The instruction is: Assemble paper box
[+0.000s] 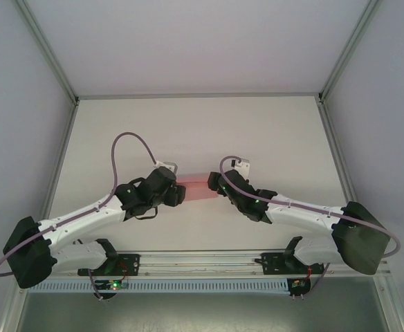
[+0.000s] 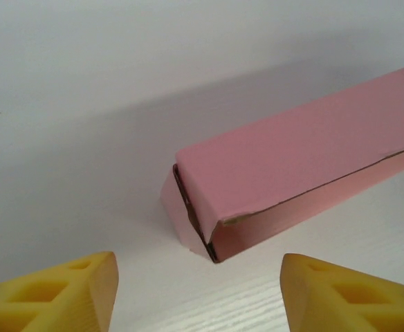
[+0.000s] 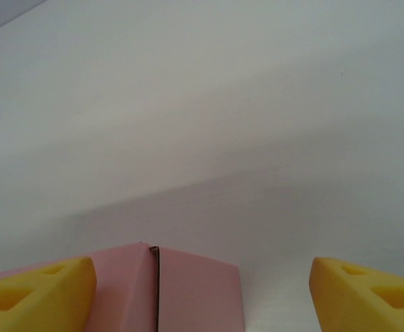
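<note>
We see the paper box (image 1: 196,187), pink and folded into a long shape, lying on the white table (image 1: 188,131). Just short of its left end, our left gripper (image 2: 198,280) has its jaws apart and holds nothing. At its right end, our right gripper (image 3: 202,277) straddles it with spread jaws, one finger (image 3: 43,297) just beside it. Both arms slant inward toward it.

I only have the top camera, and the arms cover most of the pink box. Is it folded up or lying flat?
Observer: Folded. The left wrist view shows the paper box as a long rectangular box.
Operator: Is the left gripper holding it?
Observer: No. The left gripper is open, and the box's end lies just ahead of it, not between the jaws.
Operator: And the right one?
Observer: The right gripper is open too. The box's other end sits between its jaws, with a gap on one side.
</note>
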You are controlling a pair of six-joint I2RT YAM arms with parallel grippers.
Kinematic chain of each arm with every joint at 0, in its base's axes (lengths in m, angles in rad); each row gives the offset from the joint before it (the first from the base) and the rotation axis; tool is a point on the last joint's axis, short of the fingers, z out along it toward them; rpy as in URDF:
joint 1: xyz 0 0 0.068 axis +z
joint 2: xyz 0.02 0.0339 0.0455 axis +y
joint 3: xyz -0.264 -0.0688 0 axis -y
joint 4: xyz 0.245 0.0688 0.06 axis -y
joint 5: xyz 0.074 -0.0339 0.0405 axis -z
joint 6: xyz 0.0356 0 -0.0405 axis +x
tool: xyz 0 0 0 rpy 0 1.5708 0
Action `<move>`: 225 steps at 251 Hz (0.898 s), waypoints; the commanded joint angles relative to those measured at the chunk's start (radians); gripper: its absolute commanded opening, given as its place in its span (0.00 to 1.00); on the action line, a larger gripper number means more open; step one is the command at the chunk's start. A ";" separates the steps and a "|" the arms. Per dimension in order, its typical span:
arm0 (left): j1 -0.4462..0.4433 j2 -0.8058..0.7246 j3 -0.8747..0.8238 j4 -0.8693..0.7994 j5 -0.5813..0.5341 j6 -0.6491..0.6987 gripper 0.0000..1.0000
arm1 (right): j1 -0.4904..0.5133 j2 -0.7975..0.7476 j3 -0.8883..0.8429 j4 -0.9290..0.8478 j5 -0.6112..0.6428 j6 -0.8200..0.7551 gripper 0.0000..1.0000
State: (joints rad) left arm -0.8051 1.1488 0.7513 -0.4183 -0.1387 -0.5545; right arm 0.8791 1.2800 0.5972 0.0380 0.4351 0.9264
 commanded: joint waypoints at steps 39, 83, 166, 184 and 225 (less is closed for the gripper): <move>0.008 -0.060 0.079 -0.069 0.044 -0.087 0.93 | -0.011 0.074 -0.040 -0.162 -0.014 -0.021 0.79; 0.116 -0.046 0.051 0.021 0.170 -0.189 1.00 | -0.017 0.079 -0.058 -0.145 -0.031 -0.018 0.77; 0.311 0.017 -0.142 0.376 0.472 -0.364 1.00 | -0.033 0.098 -0.082 -0.112 -0.071 -0.024 0.72; 0.319 0.023 -0.157 0.377 0.464 -0.367 1.00 | -0.038 0.104 -0.082 -0.102 -0.085 -0.032 0.72; 0.341 0.044 -0.211 0.414 0.458 -0.385 0.88 | -0.052 0.128 -0.086 -0.096 -0.107 -0.040 0.71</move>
State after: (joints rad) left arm -0.4858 1.1736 0.5808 -0.0792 0.2962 -0.9016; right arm 0.8459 1.3327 0.5793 0.1547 0.3790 0.9291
